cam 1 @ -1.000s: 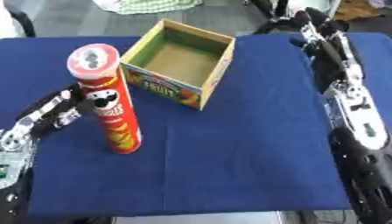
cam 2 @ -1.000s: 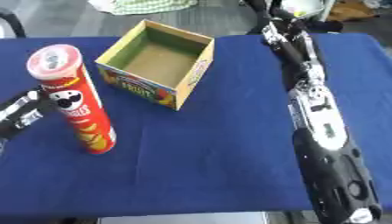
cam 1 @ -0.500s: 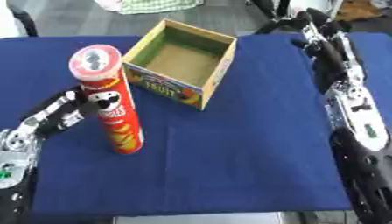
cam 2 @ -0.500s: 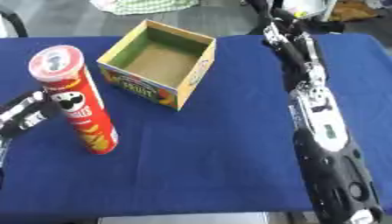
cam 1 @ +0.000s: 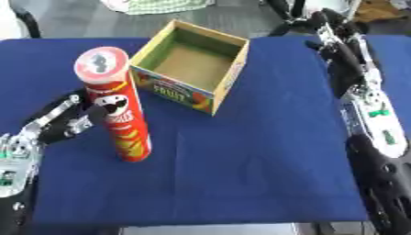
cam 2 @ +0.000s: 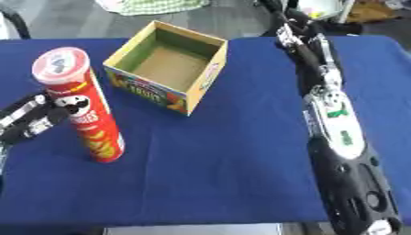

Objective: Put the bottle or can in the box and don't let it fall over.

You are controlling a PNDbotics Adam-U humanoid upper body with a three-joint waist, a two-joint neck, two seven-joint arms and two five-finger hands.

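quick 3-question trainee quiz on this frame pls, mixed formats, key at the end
1. True or false: the red chip can stands upright on the blue table.
2. The open cardboard box holds: A) the can B) nothing C) a cloth.
3. Fill in: the left hand is at the can's ____ side, as the view shows it.

Key: 1 true. 2 B. 3 left. The right hand is at the table's far right edge, away from can and box.
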